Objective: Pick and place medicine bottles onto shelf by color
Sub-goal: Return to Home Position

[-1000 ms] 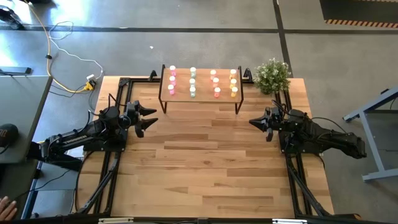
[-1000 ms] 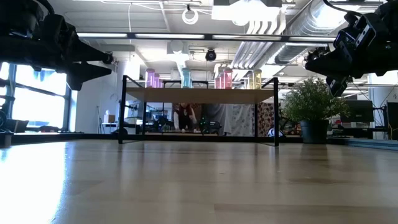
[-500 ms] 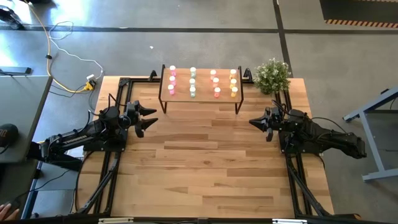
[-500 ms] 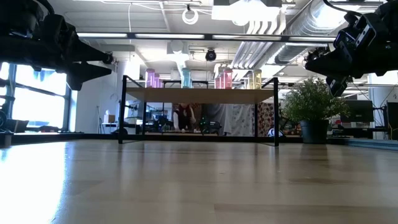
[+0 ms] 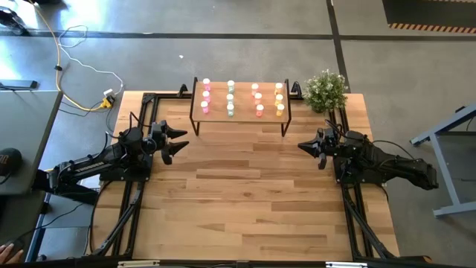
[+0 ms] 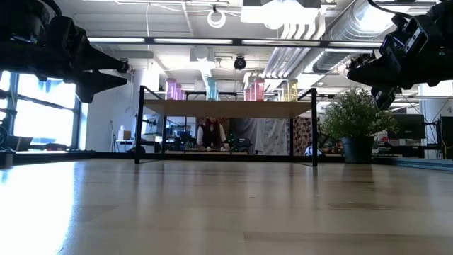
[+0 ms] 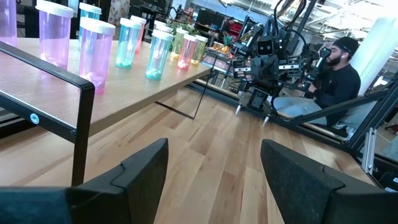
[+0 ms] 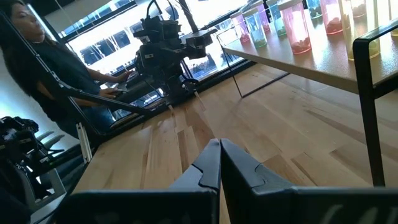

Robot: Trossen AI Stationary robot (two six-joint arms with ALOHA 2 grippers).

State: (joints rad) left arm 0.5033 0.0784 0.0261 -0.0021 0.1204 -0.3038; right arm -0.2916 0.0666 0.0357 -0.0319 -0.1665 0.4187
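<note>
The shelf [image 5: 239, 108] stands at the table's far edge on thin black legs. Several medicine bottles stand on it in rows: pink [image 5: 206, 96], green [image 5: 230, 97], red-orange [image 5: 257, 99] and yellow [image 5: 280, 97]. They also show in the left wrist view [image 7: 93, 53] and the right wrist view [image 8: 298, 28]. My left gripper [image 5: 178, 143] is open and empty above the table's left side, in front of the shelf's left end. My right gripper [image 5: 302, 146] is shut and empty above the table's right side, in front of the shelf's right end.
A potted green plant [image 5: 325, 91] stands at the table's far right corner beside the shelf. Black frame rails [image 5: 134, 201] run along the table's left and right sides. A person [image 7: 329, 81] sits beyond the table. The wood tabletop [image 5: 245, 201] lies bare between the arms.
</note>
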